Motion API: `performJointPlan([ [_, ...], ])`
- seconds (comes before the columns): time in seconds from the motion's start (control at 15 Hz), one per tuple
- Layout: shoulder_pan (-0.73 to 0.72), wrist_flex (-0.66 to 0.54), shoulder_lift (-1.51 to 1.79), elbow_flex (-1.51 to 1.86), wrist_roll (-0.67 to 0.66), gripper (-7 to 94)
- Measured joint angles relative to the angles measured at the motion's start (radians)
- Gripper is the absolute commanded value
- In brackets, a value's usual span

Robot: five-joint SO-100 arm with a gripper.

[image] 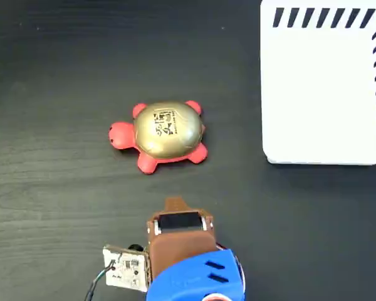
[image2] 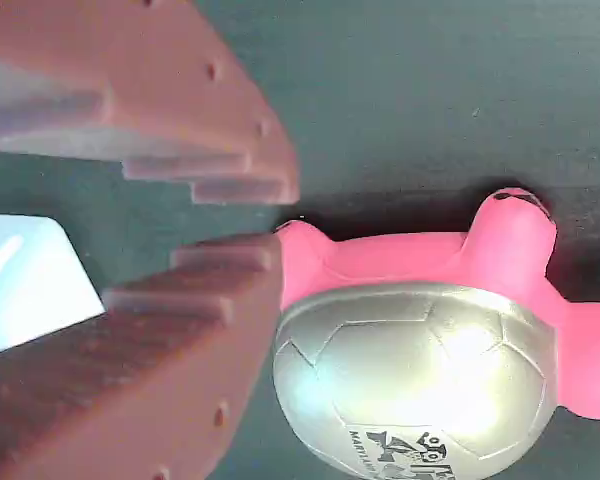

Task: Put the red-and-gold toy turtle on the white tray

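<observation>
The red-and-gold toy turtle (image: 166, 135) lies on the dark table near the middle of the fixed view, head to the left, and the black mark on its gold shell faces up. The white tray (image: 323, 84) fills the top right corner, well apart from the turtle. My gripper (image: 174, 204) points up from the bottom edge and stops a little short of the turtle's near side. In the wrist view the brown fingers (image2: 180, 330) stand almost together with only a thin slit and nothing between them. The turtle (image2: 420, 360) sits just beyond their tips.
The arm's blue body (image: 197, 279) and a small circuit board (image: 126, 269) sit at the bottom edge of the fixed view. Dark table (image: 62, 75) stretches left of the turtle and between the turtle and the tray. A pale white corner (image2: 20, 285) shows at the left of the wrist view.
</observation>
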Motion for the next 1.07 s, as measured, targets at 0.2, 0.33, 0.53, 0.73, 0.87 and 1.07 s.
performJointPlan([
  [0.2, 0.000, 0.000, 0.000, 0.000, 0.000, 1],
  [0.33, 0.000, 0.000, 0.000, 0.000, 0.000, 1],
  [0.53, 0.000, 0.000, 0.000, 0.000, 0.000, 1],
  [0.73, -0.003, 0.000, 0.000, 0.000, 0.000, 1],
  [0.87, -0.011, 0.000, 0.000, 0.000, -0.009, 1],
  [1.07, -0.015, 0.000, -0.003, 0.000, -0.017, 0],
])
